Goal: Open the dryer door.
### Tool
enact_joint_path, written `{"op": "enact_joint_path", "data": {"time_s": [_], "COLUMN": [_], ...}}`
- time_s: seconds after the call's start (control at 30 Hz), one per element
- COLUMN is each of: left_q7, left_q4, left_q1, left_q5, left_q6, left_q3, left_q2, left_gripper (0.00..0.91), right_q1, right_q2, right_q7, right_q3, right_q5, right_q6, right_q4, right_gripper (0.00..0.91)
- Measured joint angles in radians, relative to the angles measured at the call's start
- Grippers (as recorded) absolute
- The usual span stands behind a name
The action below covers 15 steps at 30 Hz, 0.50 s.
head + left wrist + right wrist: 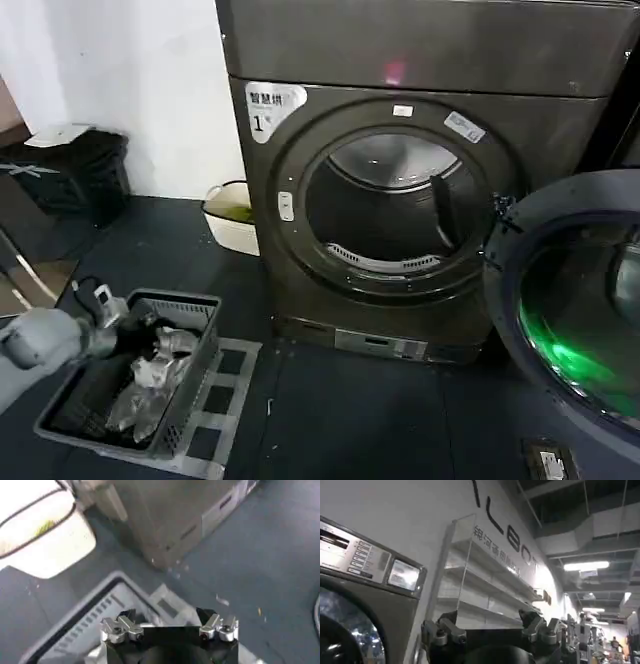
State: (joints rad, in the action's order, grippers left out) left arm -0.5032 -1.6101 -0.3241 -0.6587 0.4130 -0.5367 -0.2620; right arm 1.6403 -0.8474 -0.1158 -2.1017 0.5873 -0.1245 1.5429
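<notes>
One step looks done: the dryer door (575, 300) hangs swung wide at right of the dryer (420, 180) (drum exposed). Left gripper (169, 626), jaws spread, hovers over the basket (60, 425); retreat remains.

The scene around the dryer (400, 200) is dim and soft, edges slightly blurred. A small pink light spot glows on the panel above the drum opening. Right of the dryer, the open dryer door (570, 300) catches a bright green glare in its glass. The white wall (130, 80) left of the dryer looks washed out. Ceiling strip lights (585, 566) shine brightly.
</notes>
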Motion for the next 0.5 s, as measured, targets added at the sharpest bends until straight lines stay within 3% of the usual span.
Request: {"op": "enact_joint_path", "data": {"time_s": [0.5], "left_q7": [-0.007], "left_q4": [0.013], "left_q1": [-0.097], "left_q5": [0.089], "left_q6": [0.074], "left_q3": [0.041], "left_q2": [0.011], "left_gripper": [0.907], "right_q1": [-0.009], "right_q2": [-0.012], "right_q7": [-0.004], "right_q3": [0.021], "right_q5": [-0.005], "right_q6": [0.005], "right_q4": [-0.004], "right_gripper": [0.907]}}
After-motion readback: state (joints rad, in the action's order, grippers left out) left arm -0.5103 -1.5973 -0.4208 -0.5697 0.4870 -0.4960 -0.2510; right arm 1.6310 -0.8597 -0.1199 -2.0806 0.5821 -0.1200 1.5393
